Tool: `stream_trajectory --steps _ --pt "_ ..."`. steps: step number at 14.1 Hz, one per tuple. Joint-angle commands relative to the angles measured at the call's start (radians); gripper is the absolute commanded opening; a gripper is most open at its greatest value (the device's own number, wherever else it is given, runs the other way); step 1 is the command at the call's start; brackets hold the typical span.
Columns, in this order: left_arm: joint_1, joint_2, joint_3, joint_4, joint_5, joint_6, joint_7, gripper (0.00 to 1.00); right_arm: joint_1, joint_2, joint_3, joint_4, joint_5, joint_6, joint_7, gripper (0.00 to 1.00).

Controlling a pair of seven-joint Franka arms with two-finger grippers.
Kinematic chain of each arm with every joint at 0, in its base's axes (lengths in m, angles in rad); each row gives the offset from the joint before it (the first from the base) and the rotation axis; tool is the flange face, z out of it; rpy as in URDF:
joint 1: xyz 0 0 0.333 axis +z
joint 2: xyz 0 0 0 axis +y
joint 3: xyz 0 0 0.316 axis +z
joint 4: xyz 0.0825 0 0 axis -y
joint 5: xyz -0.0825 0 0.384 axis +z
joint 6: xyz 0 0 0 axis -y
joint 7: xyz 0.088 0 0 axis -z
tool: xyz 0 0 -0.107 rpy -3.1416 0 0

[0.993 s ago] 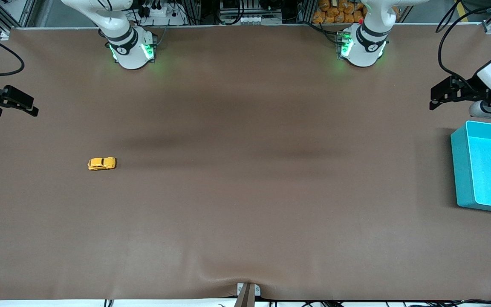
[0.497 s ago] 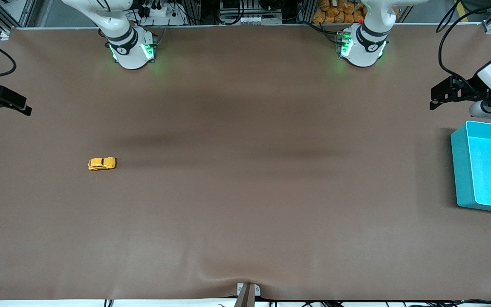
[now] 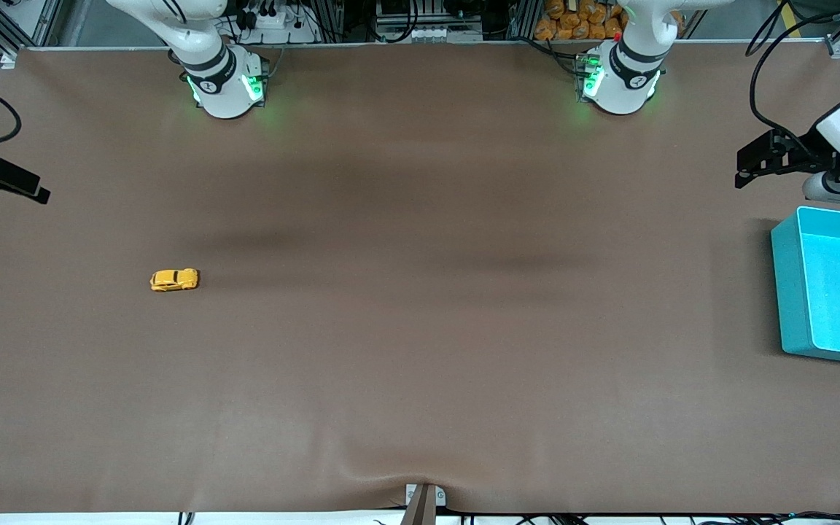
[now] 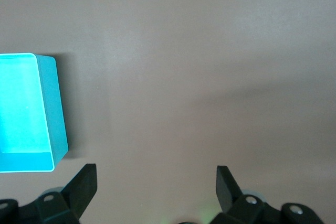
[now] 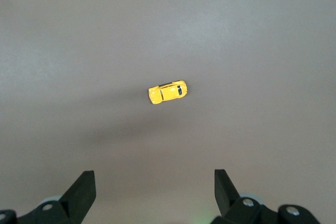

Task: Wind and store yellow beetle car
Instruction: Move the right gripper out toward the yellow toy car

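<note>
The yellow beetle car point(image 3: 173, 280) stands on its wheels on the brown table, toward the right arm's end; it also shows in the right wrist view point(image 5: 167, 92). My right gripper point(image 3: 22, 184) hangs open and empty in the air over the table's edge at that end, apart from the car; its open fingers frame bare table in its wrist view point(image 5: 155, 187). My left gripper point(image 3: 759, 157) is open and empty, up over the table beside the teal bin point(image 3: 787, 284), and waits point(image 4: 156, 184).
The teal bin is open-topped and empty, at the left arm's end of the table; its corner shows in the left wrist view point(image 4: 51, 108). The arm bases point(image 3: 224, 84) point(image 3: 618, 80) stand along the table's edge farthest from the front camera.
My right gripper has drifted a little outward toward the table's end. The car, the bin and the left arm have not moved.
</note>
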Motion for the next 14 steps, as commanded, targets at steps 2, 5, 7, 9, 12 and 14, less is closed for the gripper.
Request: stream_trajectory --steps 2,5,7,9,12,14 --pt "0.0 0.003 -0.004 0.011 0.02 -0.004 0.011 1.0 -0.003 0.049 0.011 -0.011 -0.064 -0.006 0.145 1.0" --pt "-0.002 0.003 -0.004 0.011 0.018 -0.004 0.011 1.0 -0.014 0.076 0.011 -0.014 -0.055 0.034 0.233 1.0" --pt "-0.003 0.003 -0.004 0.011 0.018 -0.004 0.011 1.0 -0.011 0.121 0.01 -0.015 -0.055 0.052 0.254 1.0" --pt "-0.003 0.003 -0.004 0.013 0.018 -0.004 0.011 1.0 -0.014 0.136 0.011 -0.027 -0.046 0.095 0.363 1.0" --pt "-0.003 0.003 -0.006 0.011 0.017 -0.004 0.011 1.0 -0.002 0.152 0.011 -0.076 -0.043 0.167 0.551 1.0" --pt "-0.003 0.003 -0.004 0.011 0.018 -0.004 0.011 1.0 0.0 0.152 0.013 -0.115 -0.041 0.215 0.681 1.0"
